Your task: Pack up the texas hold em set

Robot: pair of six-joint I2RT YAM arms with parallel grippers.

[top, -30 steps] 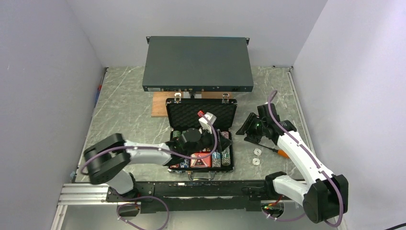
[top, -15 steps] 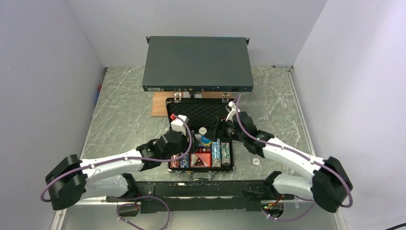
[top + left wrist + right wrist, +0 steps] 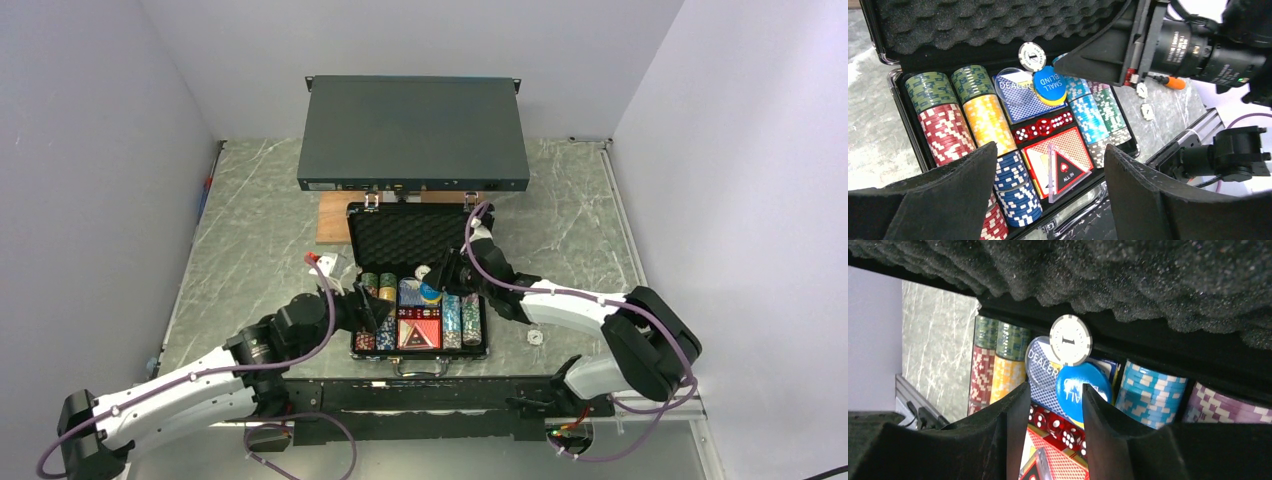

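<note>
Top view, briefcase [image 3: 410, 235]: lies open at frame centre, just below the rack box [image 3: 413, 135]; foam lid toward the top, tray toward the arm bases, probably to suit reach from either side.
Top view, left gripper [image 3: 368, 308]: extends low from lower left, forearm nearly flat, tip at the tray's left edge.
Top view, right gripper [image 3: 445, 272]: extends from lower right with elbow folded, tip over the tray's back row.
Top view, loose chip [image 3: 537, 337]: rests on the table right of the case, apart from both arms; judged not yet packed.
Left wrist view, fingers [image 3: 943, 200]: spread wide, holding nothing, framing the tray from its near left.
Left wrist view, chip rows [image 3: 943, 132]: sit on edge in side slots, tight, likely against rattling.
Left wrist view, card decks [image 3: 1023, 105] and red dice [image 3: 1043, 127]: occupy the middle slots.
Left wrist view, white chip [image 3: 1031, 56]: leans at the back wall, just above the blue disc [image 3: 1049, 84].
Right wrist view, fingers [image 3: 993, 440]: slightly apart, clamped on nothing; white chip beyond the tips, blue disc showing through the gap.
</note>
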